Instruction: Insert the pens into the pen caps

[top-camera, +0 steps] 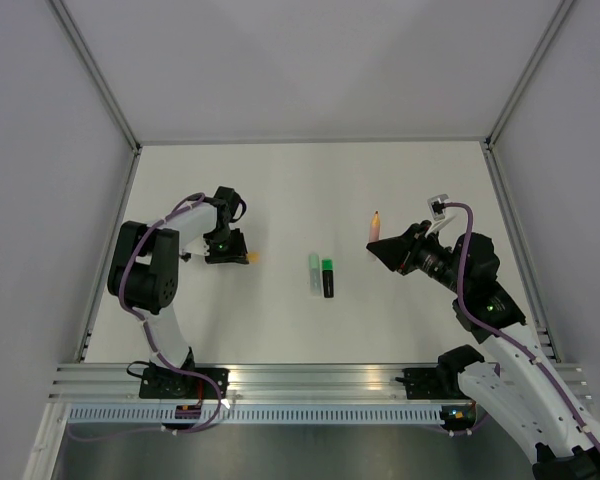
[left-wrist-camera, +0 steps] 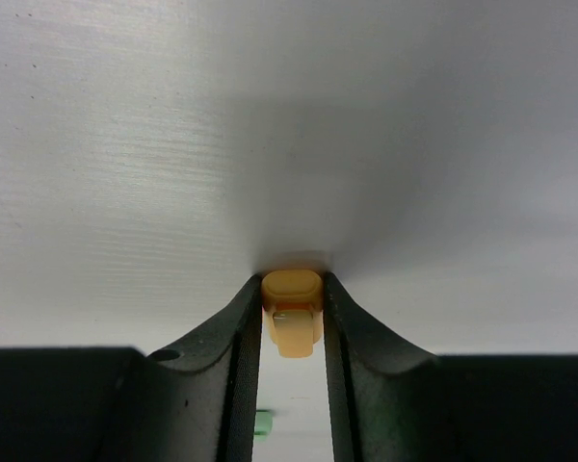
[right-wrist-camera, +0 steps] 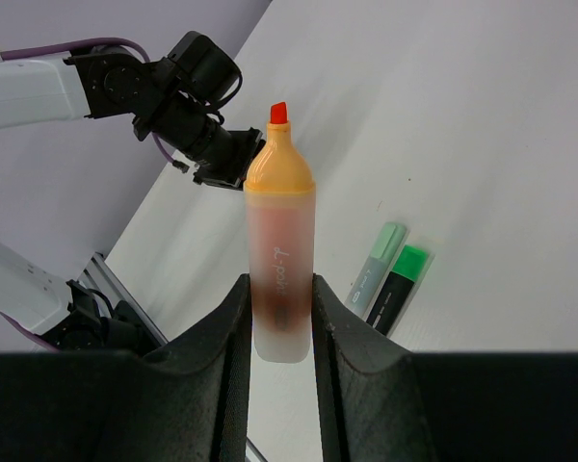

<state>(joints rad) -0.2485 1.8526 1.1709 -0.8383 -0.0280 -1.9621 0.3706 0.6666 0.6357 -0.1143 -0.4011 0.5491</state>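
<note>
My left gripper (left-wrist-camera: pixel 291 289) pinches the orange cap (left-wrist-camera: pixel 292 325) at its fingertips. My right gripper (right-wrist-camera: pixel 281 294) clamps the salmon-orange highlighter (right-wrist-camera: pixel 279 212) by its rear, tip pointing outward. Beyond its right finger lie the mint highlighter (right-wrist-camera: pixel 378 260) and the black-and-green highlighter (right-wrist-camera: pixel 401 285), side by side.

The worktop (top-camera: pixel 280 190) between the left end effector (top-camera: pixel 248 257) and right end effector (top-camera: pixel 378 243) is obstructed only by the mint pen (top-camera: pixel 314 272) and black-and-green pen (top-camera: pixel 328 278), laid side by side, possibly touching. Room is left around them.
</note>
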